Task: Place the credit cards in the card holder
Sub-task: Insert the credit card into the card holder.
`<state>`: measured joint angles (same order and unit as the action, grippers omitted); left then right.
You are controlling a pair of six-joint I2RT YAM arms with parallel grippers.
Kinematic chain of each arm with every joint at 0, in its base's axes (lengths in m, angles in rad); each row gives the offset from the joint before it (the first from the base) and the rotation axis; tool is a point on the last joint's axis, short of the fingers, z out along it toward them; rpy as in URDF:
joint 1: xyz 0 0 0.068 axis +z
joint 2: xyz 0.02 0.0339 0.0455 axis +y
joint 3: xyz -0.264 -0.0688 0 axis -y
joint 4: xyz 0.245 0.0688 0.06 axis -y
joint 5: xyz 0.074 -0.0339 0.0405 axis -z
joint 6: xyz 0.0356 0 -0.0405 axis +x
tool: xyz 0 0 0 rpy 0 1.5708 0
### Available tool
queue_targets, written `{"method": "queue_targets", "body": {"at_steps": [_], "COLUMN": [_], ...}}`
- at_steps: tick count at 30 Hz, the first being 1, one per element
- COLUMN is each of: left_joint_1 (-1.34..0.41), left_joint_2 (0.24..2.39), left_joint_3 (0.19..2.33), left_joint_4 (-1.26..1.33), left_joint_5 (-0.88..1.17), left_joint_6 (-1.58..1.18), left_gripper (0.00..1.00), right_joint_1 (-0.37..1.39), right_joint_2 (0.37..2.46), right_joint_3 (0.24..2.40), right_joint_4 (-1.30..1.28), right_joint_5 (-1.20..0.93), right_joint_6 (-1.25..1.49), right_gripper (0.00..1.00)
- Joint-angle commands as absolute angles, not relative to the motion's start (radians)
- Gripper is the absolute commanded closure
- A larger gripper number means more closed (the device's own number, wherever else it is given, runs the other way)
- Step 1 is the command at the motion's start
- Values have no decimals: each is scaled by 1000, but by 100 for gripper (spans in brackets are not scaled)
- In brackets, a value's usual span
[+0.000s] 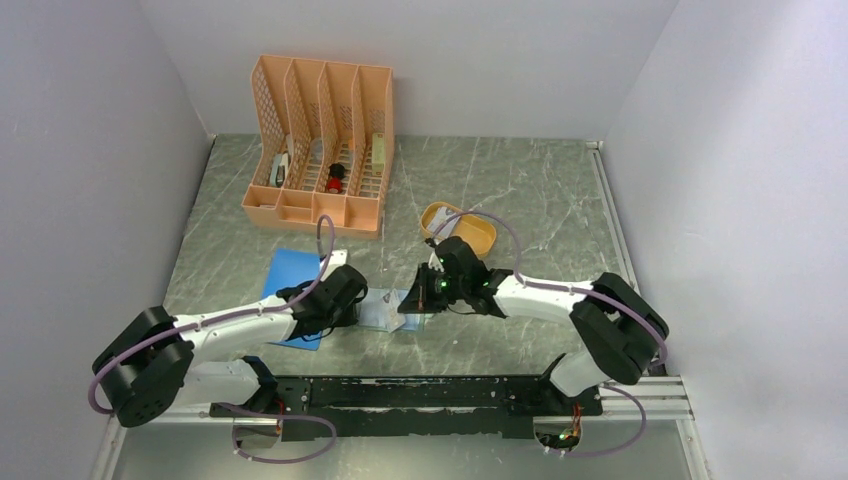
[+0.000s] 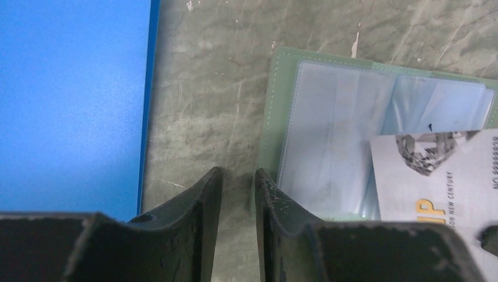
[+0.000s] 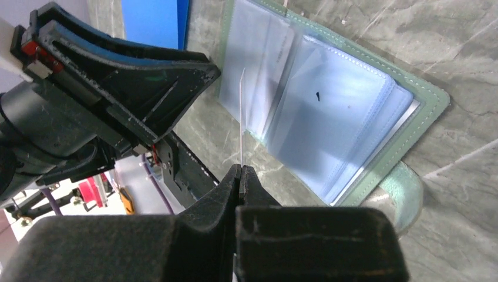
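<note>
Right gripper (image 3: 241, 171) pinches one card (image 3: 241, 117) by its near edge, jaws pressed tight on it. The card sticks out straight ahead of the fingertips, over the clear pockets of the one holder (image 3: 433, 97), which lies open on the table (image 2: 199, 88). Left gripper (image 2: 238, 176), narrowly parted and empty, hangs low by the holder's edge: holder just right of its fingers, one blue pad (image 2: 70, 100) to their left

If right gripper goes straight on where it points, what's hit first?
The right gripper has jaws shut on a credit card, edge-on; that card's far edge probably meets the clear pockets of the open card holder first. Depth unclear.
</note>
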<state>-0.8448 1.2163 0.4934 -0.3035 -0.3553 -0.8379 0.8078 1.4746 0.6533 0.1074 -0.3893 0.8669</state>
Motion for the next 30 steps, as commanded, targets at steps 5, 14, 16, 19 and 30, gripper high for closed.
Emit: {"method": "queue_targets", "body": {"at_steps": [5, 14, 16, 19, 30], "left_joint_1": [-837, -837, -837, -838, -838], "left_joint_2": [1206, 1191, 1187, 1179, 1155], "left_joint_3": [440, 402, 398, 392, 370], "left_joint_4": [-250, -195, -195, -197, -202], "left_joint_5": [-295, -218, -211, -207, -206], "left_joint_6": [-852, -857, -856, -856, -859], "left_gripper": [77, 82, 83, 83, 84], "right_joint_1": [819, 822, 825, 827, 827], "right_joint_2": [1524, 1578, 1591, 1601, 1568], "right_joint_3": [658, 639, 641, 643, 624], "right_joint_4": [180, 226, 234, 233, 190], "right_joint_5": [-301, -313, -318, -317, -222], "right_joint_6": [971, 1002, 1005, 1008, 1013], "right_gripper": [100, 100, 100, 100, 100]}}
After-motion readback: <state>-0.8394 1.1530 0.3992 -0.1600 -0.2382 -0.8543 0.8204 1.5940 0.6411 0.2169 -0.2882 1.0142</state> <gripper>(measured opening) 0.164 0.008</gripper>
